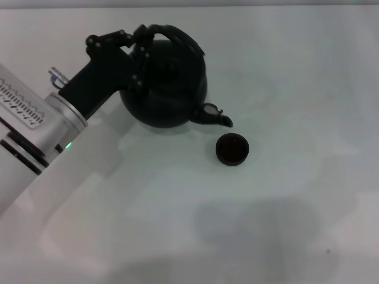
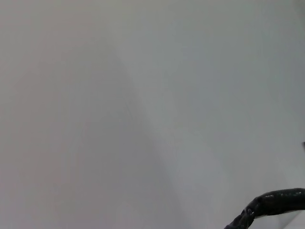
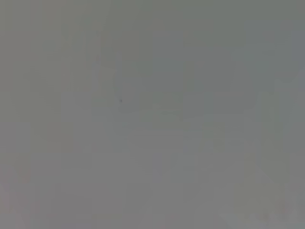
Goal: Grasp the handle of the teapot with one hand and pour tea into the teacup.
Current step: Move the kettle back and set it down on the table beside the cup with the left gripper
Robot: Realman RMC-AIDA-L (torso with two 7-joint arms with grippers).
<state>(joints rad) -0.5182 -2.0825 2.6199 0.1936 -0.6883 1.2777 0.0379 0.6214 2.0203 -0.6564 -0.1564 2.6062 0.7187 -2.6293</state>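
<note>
1 left gripper (image 1: pixel 141 44) clasps the handle (image 1: pixel 177 36) of the teapot (image 1: pixel 169 83) beside the teacup (image 1: pixel 232 148).

No legible text, brand, number or sign appears in any view. The left arm's silver-white casing (image 1: pixel 23 109) carries a band of small dark markings, too fine to be read as letters or numerals; a green indicator light (image 1: pixel 68 145) glows beside it.

A plain white surface (image 1: pixel 284 225) fills the head view, marked by soft grey shadows near its front edge. Both wrist views show the same pale expanse.
</note>
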